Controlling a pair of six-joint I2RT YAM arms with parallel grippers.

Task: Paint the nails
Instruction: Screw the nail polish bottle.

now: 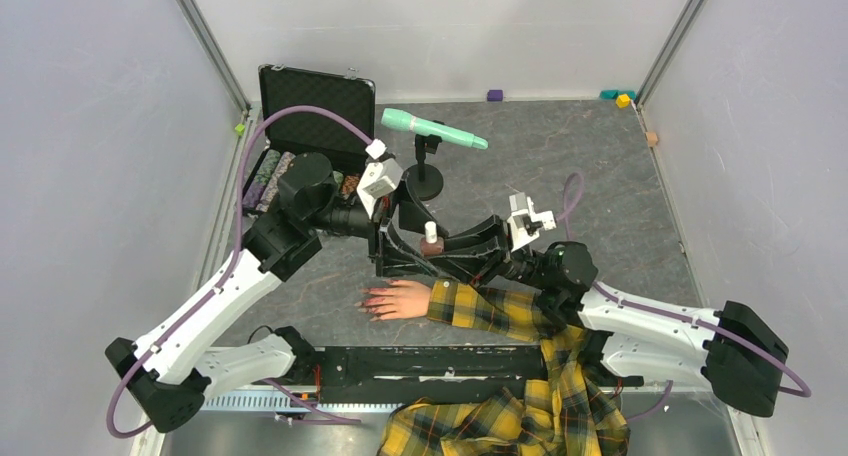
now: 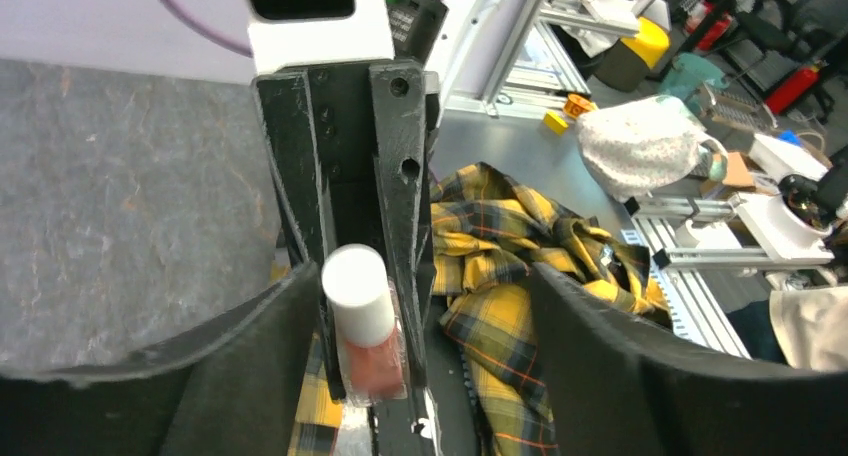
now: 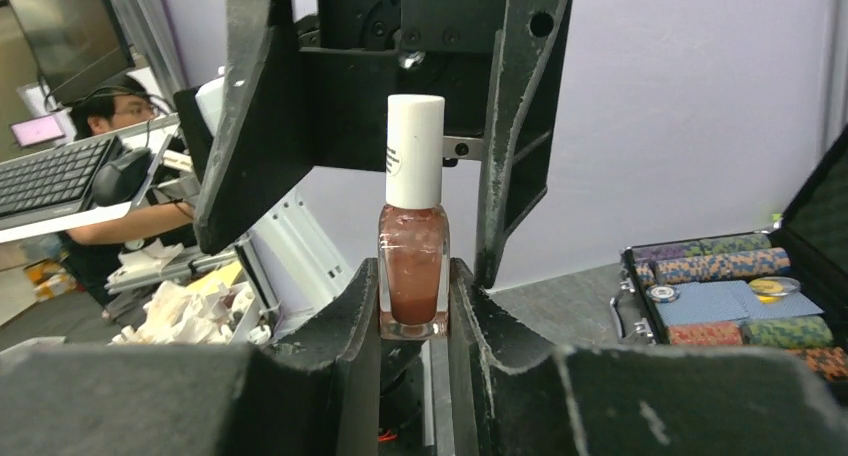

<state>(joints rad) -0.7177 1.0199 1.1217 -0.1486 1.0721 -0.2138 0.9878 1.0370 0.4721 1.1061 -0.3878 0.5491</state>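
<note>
bottle (image 3: 413, 261) upright, cap (image 3: 414, 151) up, glass body pinched in the shut right jaws | left jaws spread wide, straddling cap from the side, gripping nothing | nails (image 1: 368, 304) low over tabletop (image 1: 600, 176), below and near-left of bottle; left arm nearer | mannequin hand (image 1: 402, 299) flat, long axis left-right, fingertips pointing left
</note>
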